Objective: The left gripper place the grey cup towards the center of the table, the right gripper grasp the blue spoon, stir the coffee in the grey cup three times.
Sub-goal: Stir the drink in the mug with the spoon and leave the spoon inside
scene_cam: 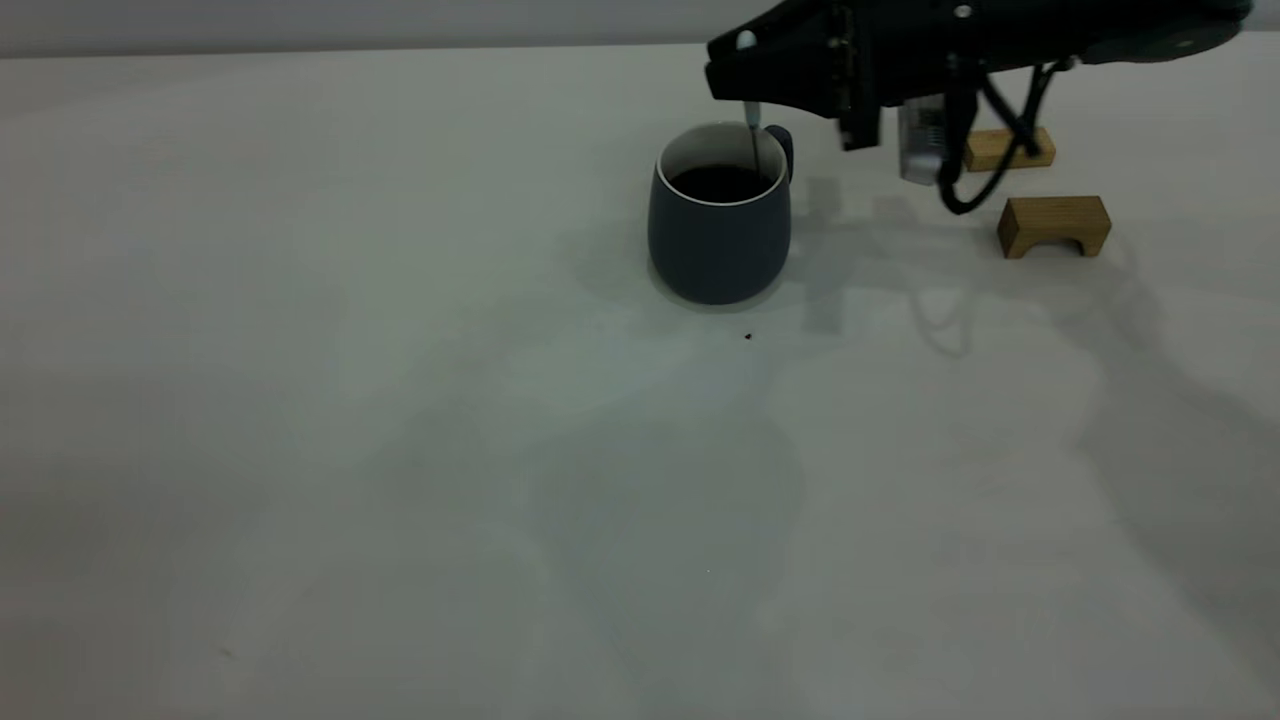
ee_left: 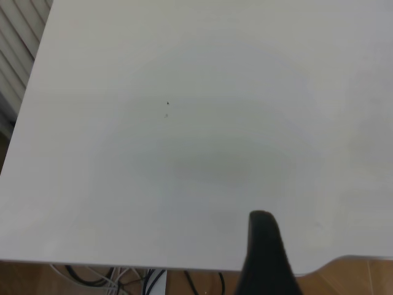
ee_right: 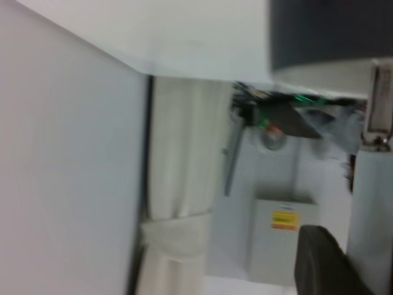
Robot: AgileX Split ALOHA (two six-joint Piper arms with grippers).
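The grey cup (scene_cam: 720, 235) stands upright near the middle of the table (scene_cam: 400, 400), with dark coffee (scene_cam: 720, 183) inside and its handle turned to the far side. My right gripper (scene_cam: 745, 85) hovers just above the cup's far rim, shut on the blue spoon (scene_cam: 751, 125). The spoon hangs straight down, its metal neck dipping into the coffee and its bowl hidden below the surface. In the right wrist view the cup's dark wall (ee_right: 331, 31) fills one corner. My left gripper (ee_left: 265, 252) is outside the exterior view; its wrist view shows it over bare table near an edge.
Two wooden blocks lie to the right of the cup: an arch-shaped one (scene_cam: 1053, 225) nearer and a flat one (scene_cam: 1008, 150) behind it, under the right arm's cables. A tiny dark speck (scene_cam: 747, 336) sits just in front of the cup.
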